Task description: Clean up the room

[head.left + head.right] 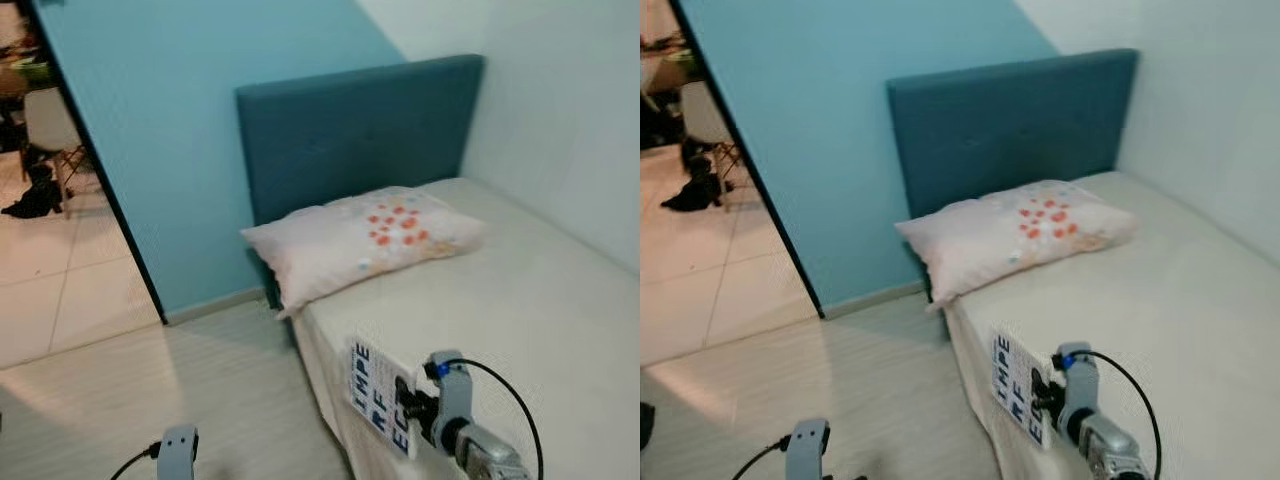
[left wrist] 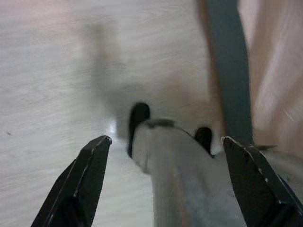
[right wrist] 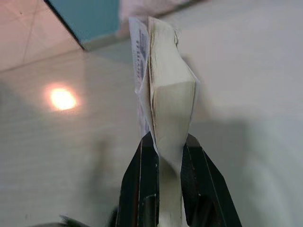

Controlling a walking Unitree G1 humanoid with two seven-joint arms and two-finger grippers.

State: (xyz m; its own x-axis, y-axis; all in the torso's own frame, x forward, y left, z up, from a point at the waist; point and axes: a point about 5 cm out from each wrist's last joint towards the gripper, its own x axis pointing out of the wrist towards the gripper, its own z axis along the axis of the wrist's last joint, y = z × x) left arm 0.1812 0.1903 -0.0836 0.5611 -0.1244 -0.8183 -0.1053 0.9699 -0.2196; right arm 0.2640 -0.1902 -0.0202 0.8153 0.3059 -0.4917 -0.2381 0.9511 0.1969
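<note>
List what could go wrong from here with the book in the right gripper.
1. The right gripper pinches the book only at its lower edge, and the pages bow above the fingers; it may slip or fan open.
2. The book hangs over the side edge of the bed, so a drop could send it to the floor.
3. The left gripper hangs open over the floor, too low to help catch it.

Silver right arm [image 1: 478,445], looping black cable [image 1: 512,392], blue connector; black tapered jaws
</note>
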